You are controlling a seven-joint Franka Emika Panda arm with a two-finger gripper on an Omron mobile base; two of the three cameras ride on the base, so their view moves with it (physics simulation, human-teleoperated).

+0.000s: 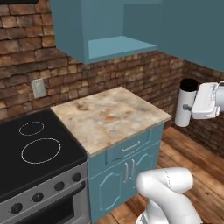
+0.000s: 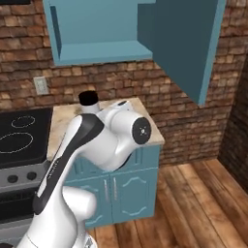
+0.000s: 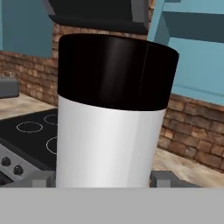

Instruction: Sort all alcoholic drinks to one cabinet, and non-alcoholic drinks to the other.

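In the left base view, a speckled tan stone counter (image 1: 109, 116) sits in the middle of the frame on blue lower cabinets with doors and a drawer (image 1: 127, 168). A black glass stove top with white ring marks (image 1: 35, 148) fills the lower left, touching the counter's edge. A red-brown brick wall (image 1: 26, 57) runs behind them, with a pale wall plate (image 1: 38, 88) on it at the left. An open blue upper cabinet (image 1: 118, 46) hangs across the top. A brown wooden plank floor (image 1: 192, 148) shows at the lower right. At the right edge, the white gripper (image 1: 189, 107) reaches in sideways and clamps a tall straight white flask with a black cap (image 1: 185, 105). The flask stands upright in the air, beside the counter's right corner and off it, above the floor. The white arm (image 1: 168, 192) bends up from the bottom right.

In the right base view, the arm (image 2: 97, 145) fills the lower left, with a round white joint in the middle. The flask's black cap (image 2: 88, 99) peeks out just above the arm, in front of the counter (image 2: 60, 118). The open upper cabinet (image 2: 97, 48) is at the top, and its blue door (image 2: 186, 43) swings out at the upper right. The floor (image 2: 193, 203) lies at the lower right.

In the hand view, the flask (image 3: 109, 144) is very close and fills the middle. The two grey fingertips (image 3: 165, 178) press on its sides at the bottom. The stove top (image 3: 30, 131) lies at the left, and the brick wall (image 3: 192, 140) is at the right.
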